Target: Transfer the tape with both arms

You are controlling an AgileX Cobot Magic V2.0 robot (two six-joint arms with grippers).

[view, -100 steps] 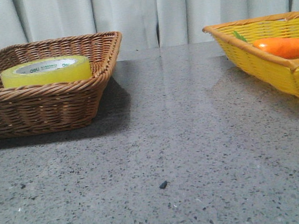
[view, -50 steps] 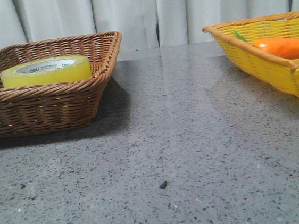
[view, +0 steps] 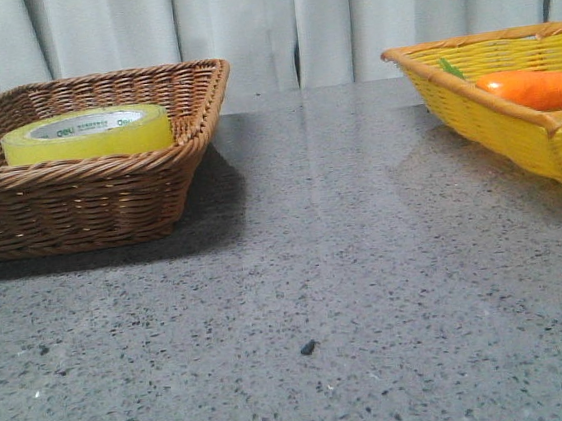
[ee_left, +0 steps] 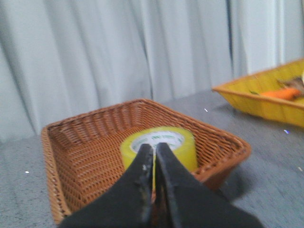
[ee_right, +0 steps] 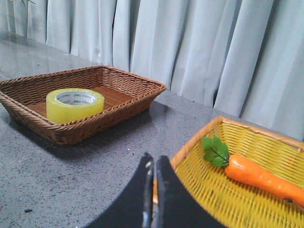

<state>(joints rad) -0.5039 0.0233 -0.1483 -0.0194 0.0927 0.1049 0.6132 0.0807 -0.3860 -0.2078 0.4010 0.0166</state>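
Observation:
The yellow tape roll (view: 87, 133) with its white "deli" core lies flat in the brown wicker basket (view: 109, 203) at the left. It also shows in the left wrist view (ee_left: 175, 145) and the right wrist view (ee_right: 75, 104). My left gripper (ee_left: 154, 148) is shut and empty, raised on the near side of the tape. My right gripper (ee_right: 154, 161) is shut and empty, above the table beside the yellow basket's rim (ee_right: 190, 142). Neither gripper shows in the front view.
A yellow wicker basket (view: 513, 121) at the right holds an orange carrot (view: 535, 88) with green leaves (ee_right: 216, 151). Grey speckled table (view: 317, 267) lies between the baskets, with a small dark speck (view: 307, 348). White curtains hang behind.

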